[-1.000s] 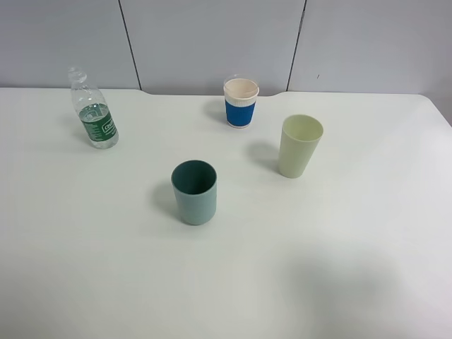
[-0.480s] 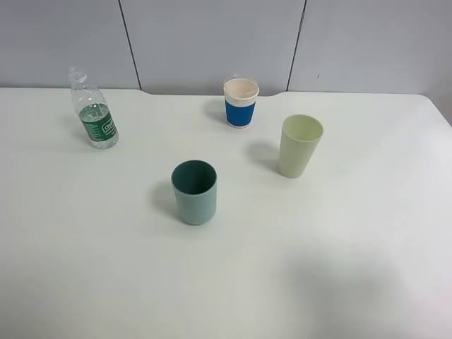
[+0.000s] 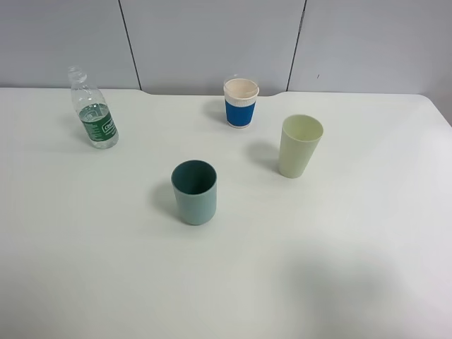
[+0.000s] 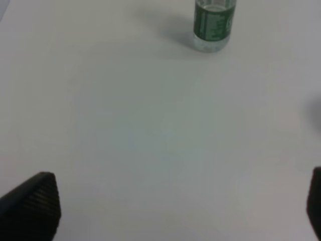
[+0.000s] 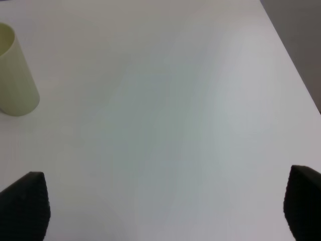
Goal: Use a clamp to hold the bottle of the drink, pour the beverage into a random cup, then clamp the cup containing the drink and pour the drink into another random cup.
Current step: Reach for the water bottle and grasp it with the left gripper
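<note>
The bottle point(image 3: 93, 113) stands uncapped at the table's far left, with a green label band and clear beverage point(image 4: 215, 6) inside. The teal cup point(image 3: 194, 192) stands near the middle, its dark inside showing no liquid I can make out. To the right of centre stands the tall pale green cup point(image 3: 299, 146). Neither arm shows in the high view. My left gripper point(image 4: 173, 211) is open, its dark fingertips point(image 4: 30, 206) wide apart, well short of the bottle point(image 4: 214, 22). My right gripper point(image 5: 163, 206) is open over bare table, with the pale green cup point(image 5: 15, 75) off to one side.
A white paper cup with a blue sleeve point(image 3: 241, 103) stands at the back centre. The white table point(image 3: 339, 268) ends at a grey panelled wall behind. The table's right edge point(image 5: 296, 70) shows in the right wrist view.
</note>
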You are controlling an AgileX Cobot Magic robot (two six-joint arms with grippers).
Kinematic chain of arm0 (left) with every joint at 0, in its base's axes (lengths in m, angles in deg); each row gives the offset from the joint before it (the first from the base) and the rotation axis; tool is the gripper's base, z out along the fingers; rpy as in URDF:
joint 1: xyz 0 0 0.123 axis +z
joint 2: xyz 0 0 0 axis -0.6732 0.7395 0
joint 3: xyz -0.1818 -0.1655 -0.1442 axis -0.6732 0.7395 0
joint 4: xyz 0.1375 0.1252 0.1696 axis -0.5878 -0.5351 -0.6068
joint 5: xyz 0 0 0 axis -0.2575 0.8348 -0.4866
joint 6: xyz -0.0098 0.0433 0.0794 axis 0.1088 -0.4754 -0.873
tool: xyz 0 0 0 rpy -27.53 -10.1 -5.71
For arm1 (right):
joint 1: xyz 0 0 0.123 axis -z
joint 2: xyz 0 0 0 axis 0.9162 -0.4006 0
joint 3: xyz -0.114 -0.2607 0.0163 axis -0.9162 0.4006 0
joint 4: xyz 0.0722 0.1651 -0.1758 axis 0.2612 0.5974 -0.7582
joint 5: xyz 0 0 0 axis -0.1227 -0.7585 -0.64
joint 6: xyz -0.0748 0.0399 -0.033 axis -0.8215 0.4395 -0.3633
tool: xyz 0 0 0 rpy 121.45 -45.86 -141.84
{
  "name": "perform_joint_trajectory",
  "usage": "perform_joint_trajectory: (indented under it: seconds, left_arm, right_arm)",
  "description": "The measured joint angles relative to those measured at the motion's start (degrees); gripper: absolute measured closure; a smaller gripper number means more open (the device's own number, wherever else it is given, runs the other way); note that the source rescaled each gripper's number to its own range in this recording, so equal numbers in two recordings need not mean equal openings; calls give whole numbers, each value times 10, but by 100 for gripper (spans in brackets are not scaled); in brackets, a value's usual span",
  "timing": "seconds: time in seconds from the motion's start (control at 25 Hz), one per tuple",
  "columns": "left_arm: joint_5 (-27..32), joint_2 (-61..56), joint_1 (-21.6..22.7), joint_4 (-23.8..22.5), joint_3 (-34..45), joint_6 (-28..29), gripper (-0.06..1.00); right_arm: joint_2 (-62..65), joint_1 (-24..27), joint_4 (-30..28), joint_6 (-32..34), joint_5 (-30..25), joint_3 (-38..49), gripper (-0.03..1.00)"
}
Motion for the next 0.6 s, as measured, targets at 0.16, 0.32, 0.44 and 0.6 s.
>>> perform_joint_trajectory:
  seconds: [0.16,0.32,0.44,0.6]
  left_arm:
    - [0,0,0,0,0,0,-6]
    - [-3,23,0,0,0,8,-6]
    - [-25,67,0,0,-10,10,-6]
    - [-93,131,0,0,-14,11,-6]
  right_arm:
    - [0,0,0,0,0,0,20]
    - [0,0,0,0,0,0,20]
    - [0,0,0,0,0,0,20]
    - [0,0,0,0,0,0,20]
